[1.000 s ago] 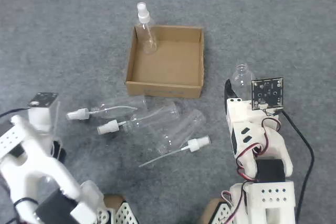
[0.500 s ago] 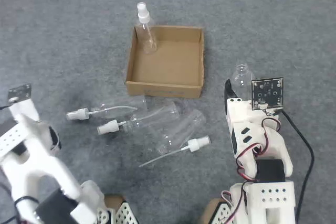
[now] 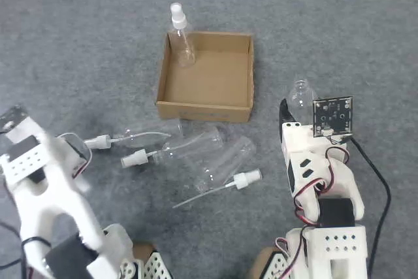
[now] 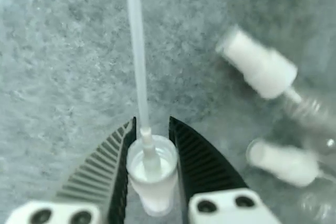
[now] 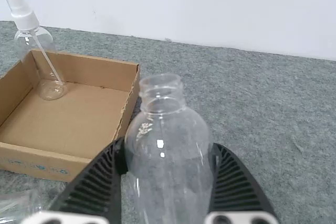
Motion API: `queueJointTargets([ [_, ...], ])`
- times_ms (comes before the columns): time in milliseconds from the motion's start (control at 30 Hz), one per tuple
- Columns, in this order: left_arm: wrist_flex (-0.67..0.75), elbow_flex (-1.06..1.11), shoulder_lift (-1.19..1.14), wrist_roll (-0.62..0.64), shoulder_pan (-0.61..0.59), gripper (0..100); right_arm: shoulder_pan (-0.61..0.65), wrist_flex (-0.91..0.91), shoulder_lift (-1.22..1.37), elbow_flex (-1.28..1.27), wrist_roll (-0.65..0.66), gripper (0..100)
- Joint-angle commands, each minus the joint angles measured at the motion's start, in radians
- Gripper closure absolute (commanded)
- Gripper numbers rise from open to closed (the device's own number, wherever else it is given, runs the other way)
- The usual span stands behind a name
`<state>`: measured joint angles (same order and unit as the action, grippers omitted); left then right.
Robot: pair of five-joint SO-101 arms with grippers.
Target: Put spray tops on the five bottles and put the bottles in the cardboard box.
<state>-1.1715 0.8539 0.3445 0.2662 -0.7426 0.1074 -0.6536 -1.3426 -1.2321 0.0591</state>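
My right gripper [image 5: 168, 150] is shut on a clear, uncapped bottle [image 5: 167, 135], held upright to the right of the cardboard box [image 3: 206, 80]; the high view shows that bottle [image 3: 300, 95] above the right gripper [image 3: 294, 114]. My left gripper [image 4: 152, 123] is shut on a white spray top [image 4: 152, 174] whose dip tube [image 4: 134, 40] sticks out past the fingers. One bottle with a spray top [image 3: 181, 34] stands in the box's far left corner. Three bottles [image 3: 189, 147] lie on the carpet in front of the box, two with white tops [image 3: 98, 142] at their necks.
A loose spray top [image 3: 247, 178] with a long tube lies beside the rightmost lying bottle [image 3: 225, 160]. The left arm [image 3: 39, 161] stands at the near left, the right arm [image 3: 323, 181] at the near right. Grey carpet [image 3: 78, 63] covers the table.
The left arm has moved a little forward and turned its wrist, its wrist camera shifting toward the left edge. The right arm and its bottle have kept still.
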Motion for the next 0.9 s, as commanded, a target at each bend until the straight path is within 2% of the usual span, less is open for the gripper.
queueJointTargets([
  [0, 0.029, -0.042, 0.014, 0.057, 0.003, 99, 0.010, 0.019, -0.016, 0.005, 0.020, 94.4],
  [133, 0.037, -0.048, 0.014, 0.077, 0.000, 99, 0.010, 0.021, -0.016, 0.005, 0.020, 94.4],
  [300, 0.035, -0.044, 0.006, 0.302, -0.003, 99, 0.010, 0.021, -0.016, 0.005, 0.020, 94.4],
  [467, 0.037, -0.019, 0.008, 0.391, -0.003, 98, 0.010, 0.019, -0.016, 0.005, 0.020, 94.4],
  [600, 0.037, -0.010, 0.005, 0.408, -0.015, 98, 0.010, 0.019, -0.016, 0.005, 0.020, 94.4],
  [667, 0.037, -0.012, 0.005, 0.430, -0.046, 94, 0.010, 0.019, -0.016, 0.005, 0.020, 94.4],
  [867, 0.037, 0.015, 0.006, 0.470, -0.060, 71, 0.012, 0.019, -0.016, 0.005, 0.020, 94.4],
])
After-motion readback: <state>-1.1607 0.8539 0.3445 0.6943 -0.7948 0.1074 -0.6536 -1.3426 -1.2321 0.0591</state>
